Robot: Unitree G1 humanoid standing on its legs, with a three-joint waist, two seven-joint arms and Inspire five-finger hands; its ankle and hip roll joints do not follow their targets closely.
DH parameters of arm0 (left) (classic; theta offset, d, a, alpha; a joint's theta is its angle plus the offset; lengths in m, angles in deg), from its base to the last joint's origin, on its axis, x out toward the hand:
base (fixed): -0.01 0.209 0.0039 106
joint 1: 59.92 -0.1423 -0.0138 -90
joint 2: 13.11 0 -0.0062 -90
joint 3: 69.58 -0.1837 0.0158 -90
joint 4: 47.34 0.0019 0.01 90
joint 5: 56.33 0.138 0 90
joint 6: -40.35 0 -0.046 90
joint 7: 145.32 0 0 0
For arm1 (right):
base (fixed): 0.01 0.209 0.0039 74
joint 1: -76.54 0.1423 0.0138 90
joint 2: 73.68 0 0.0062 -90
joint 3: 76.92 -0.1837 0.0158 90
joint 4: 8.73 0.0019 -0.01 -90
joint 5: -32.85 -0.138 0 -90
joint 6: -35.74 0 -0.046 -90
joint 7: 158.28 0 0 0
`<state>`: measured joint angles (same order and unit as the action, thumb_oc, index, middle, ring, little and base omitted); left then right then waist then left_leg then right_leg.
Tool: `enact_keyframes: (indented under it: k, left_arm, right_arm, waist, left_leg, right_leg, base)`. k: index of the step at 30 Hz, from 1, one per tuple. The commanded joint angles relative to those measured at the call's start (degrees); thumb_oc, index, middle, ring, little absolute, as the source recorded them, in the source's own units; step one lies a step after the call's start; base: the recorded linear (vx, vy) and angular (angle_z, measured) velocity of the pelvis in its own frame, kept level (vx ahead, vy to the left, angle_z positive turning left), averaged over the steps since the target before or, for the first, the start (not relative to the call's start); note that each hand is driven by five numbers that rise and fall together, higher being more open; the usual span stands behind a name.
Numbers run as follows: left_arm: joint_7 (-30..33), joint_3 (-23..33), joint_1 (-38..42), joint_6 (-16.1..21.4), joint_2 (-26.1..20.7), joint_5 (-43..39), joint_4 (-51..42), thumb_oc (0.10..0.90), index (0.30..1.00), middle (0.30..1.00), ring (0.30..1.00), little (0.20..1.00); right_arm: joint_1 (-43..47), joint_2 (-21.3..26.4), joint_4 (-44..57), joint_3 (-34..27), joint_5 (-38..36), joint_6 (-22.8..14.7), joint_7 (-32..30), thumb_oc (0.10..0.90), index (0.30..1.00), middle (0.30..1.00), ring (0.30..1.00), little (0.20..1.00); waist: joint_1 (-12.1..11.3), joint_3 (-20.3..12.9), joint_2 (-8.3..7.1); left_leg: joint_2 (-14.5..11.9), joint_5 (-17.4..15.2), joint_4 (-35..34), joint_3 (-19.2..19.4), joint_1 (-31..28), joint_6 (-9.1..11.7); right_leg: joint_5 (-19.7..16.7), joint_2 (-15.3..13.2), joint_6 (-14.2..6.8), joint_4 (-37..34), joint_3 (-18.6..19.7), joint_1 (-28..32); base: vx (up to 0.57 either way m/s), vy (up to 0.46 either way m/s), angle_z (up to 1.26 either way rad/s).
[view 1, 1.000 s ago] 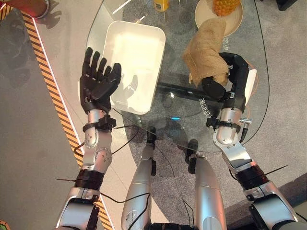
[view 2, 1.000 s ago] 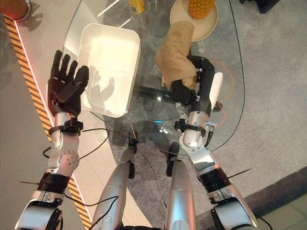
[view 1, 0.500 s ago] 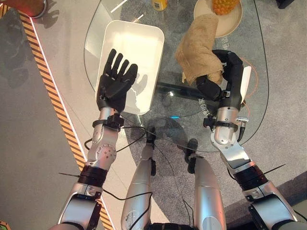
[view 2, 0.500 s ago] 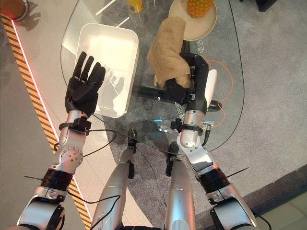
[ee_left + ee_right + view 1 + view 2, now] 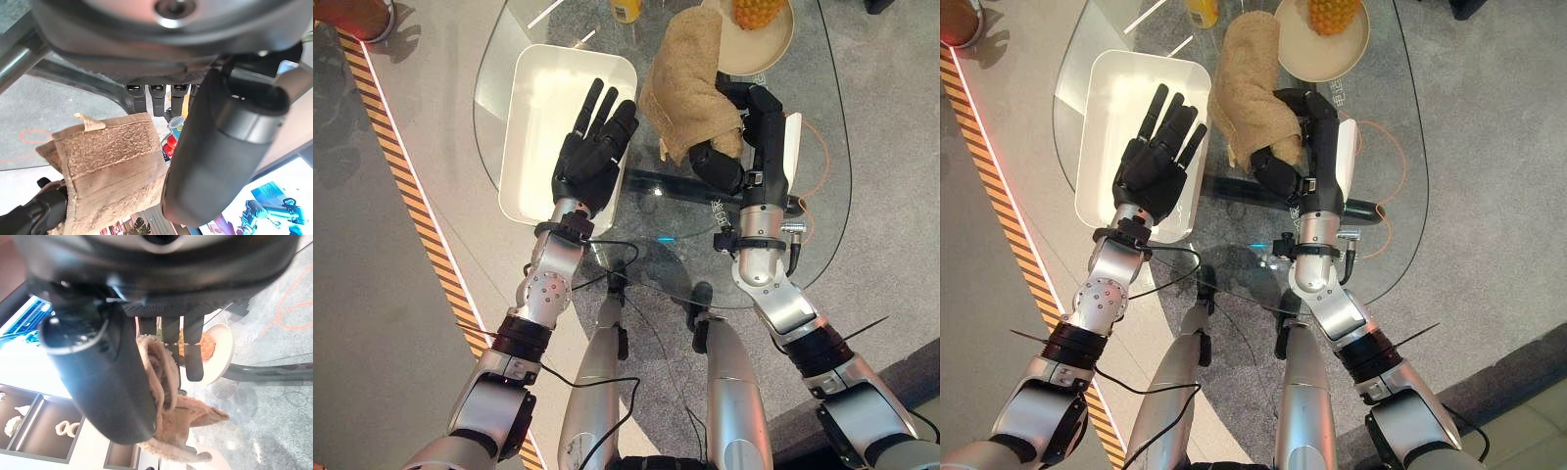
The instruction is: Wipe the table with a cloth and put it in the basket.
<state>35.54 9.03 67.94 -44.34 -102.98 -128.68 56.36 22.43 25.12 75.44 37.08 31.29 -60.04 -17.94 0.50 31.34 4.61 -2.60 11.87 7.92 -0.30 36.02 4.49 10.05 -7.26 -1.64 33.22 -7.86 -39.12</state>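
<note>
Soft tan cloth [image 5: 688,83] bunched in the right hand [image 5: 744,137] – limp, light

Fingers curled round its lower end; left hand [image 5: 592,152], fingers straight, holds nothing, over the white basket [image 5: 533,117] – regrip mid-fold

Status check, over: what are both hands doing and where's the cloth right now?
Right hand shut on the tan cloth, held above the glass table. Left hand open, over the white basket, beside the cloth. Nothing between cloth and basket.

Cloth [image 5: 685,83] right of basket [image 5: 543,117]
</note>
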Motion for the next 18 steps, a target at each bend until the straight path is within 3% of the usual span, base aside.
enact_keyframes:
  k: [1,18]
  left_arm:
    - [-0.55,0.0,7.42,1.42,0.51,0.19,-3.86,0.8,0.9,0.9,0.9,0.9]
    - [2.73,-0.97,9.57,0.98,1.27,4.76,-0.74,0.8,0.9,0.9,0.9,0.9]
  right_arm:
    - [10.91,-1.97,13.78,-0.86,2.24,-6.42,0.42,0.1,0.3,0.3,0.3,0.2]
    - [12.32,-2.67,14.62,0.85,1.54,-5.33,3.5,0.1,0.3,0.3,0.3,0.2]
  waist:
    - [0.64,-1.55,-2.95]
    - [0.98,-1.55,-3.18]
  left_leg:
    - [3.39,-9.59,5.83,3.78,-2.68,-2.02]
    - [3.32,-9.56,5.71,3.92,-2.84,-1.8]
  right_leg:
    - [-8.43,2.72,-2.36,-14.71,1.66,4.46]
    - [-8.15,2.78,-2.27,-14.5,1.5,4.46]
  base:
    - [0.0,0.0,0.0]
    - [0.0,0.0,0.0]
